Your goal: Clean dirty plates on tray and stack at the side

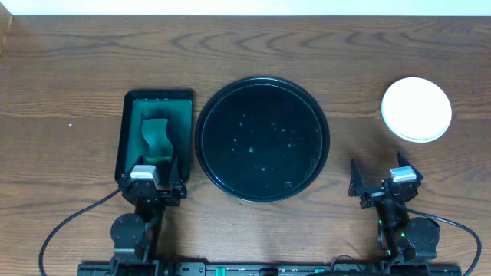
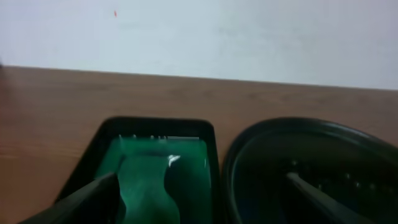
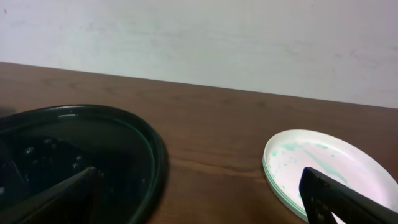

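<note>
Looks pretty much done to me: the tray (image 1: 230, 115) holds no plates, the plates (image 1: 416, 109) sit stacked off to its right (top one faintly green-streaked), and the left gripper (image 1: 152, 175) and right gripper (image 1: 378, 178) are both open and empty.

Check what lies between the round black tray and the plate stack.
Nothing: only bare wooden table separates the tray from the plates. The overhead view shows it, and the right wrist view agrees.

Robotics lab setup, wood-grain table (image 1: 69, 69), plain white wall (image 3: 199, 43) behind, black cables (image 1: 60, 225) at the near edge
</note>
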{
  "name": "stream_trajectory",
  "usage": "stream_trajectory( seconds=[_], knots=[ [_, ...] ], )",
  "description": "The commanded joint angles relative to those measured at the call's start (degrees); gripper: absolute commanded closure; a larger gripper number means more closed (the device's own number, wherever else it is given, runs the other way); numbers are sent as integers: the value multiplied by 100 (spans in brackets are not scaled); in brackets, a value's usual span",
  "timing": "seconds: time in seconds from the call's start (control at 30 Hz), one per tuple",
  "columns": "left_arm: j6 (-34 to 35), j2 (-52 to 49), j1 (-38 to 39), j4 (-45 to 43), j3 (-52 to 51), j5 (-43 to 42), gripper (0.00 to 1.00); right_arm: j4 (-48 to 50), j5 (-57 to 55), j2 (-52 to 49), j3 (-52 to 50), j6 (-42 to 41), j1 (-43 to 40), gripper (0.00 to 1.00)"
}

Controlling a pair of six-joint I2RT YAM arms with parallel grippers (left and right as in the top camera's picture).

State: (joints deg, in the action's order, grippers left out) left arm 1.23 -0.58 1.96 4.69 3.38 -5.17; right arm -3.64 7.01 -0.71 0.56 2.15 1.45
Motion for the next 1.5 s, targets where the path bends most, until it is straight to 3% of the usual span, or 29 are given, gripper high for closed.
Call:
stream_trajectory(
  seconds=[0.0,1.47],
  knots=[
    [-57,48,-28,-166,-195,-79,18,-9,-31,39,-24,70,-33,1],
    [-59,35,-28,-109,-315,13,18,-7,-28,37,-24,70,-33,1]
  ],
)
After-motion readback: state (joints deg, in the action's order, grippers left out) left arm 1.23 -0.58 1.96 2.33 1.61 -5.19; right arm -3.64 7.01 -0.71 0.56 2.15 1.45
